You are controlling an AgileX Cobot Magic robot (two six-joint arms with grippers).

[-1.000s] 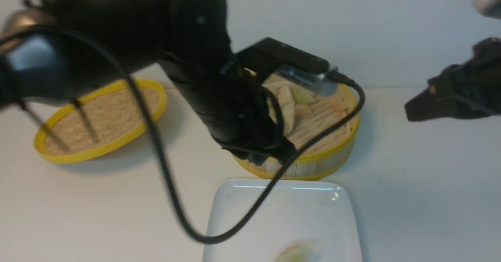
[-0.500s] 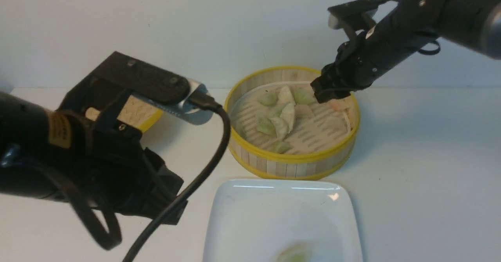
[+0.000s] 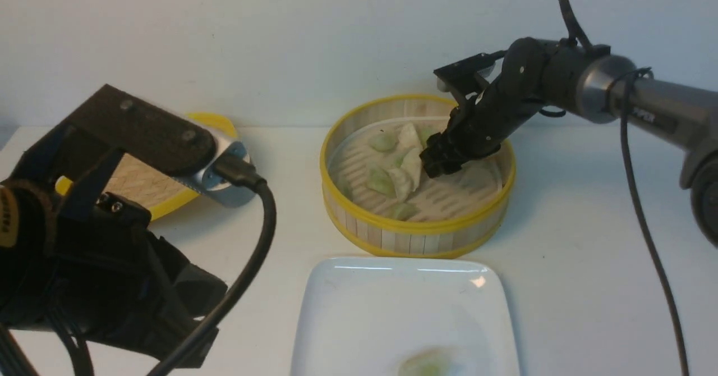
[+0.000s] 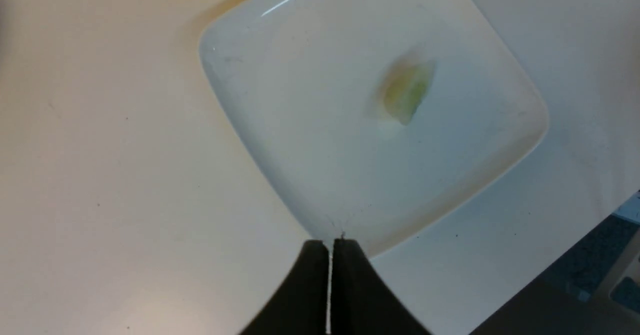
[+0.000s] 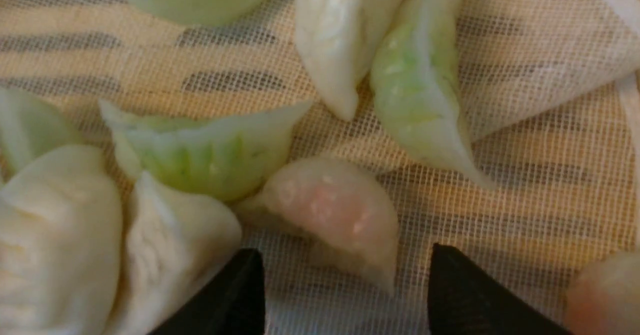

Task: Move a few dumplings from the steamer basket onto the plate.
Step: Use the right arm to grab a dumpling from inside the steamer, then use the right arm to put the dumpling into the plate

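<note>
Down inside the steamer basket [image 3: 418, 235], at 12 o'clock from the plate [image 3: 348, 303], the right pincer [image 5: 345, 257] is open wide, with one finger on each side of a pinkish dumpling [image 5: 330, 205]. More dumplings [image 3: 392, 174] lie close by. One green dumpling [image 4: 405, 92] lies on the plate. The left pincer [image 4: 330, 255] is shut tight, held high above the table, off the plate's near left corner.

Brightly, evenly lit, seemingly from above left. Soft, faint shadow on the table [image 3: 589, 286] just right of the steamer basket [image 3: 415, 229]. Thin white glare streaks along the far rim of the plate [image 3: 348, 308]. Green dumpling [image 3: 426, 365] there smeared, out of focus in front and left wrist views. Right wrist close-up fairly sharp, softening toward the corners.
</note>
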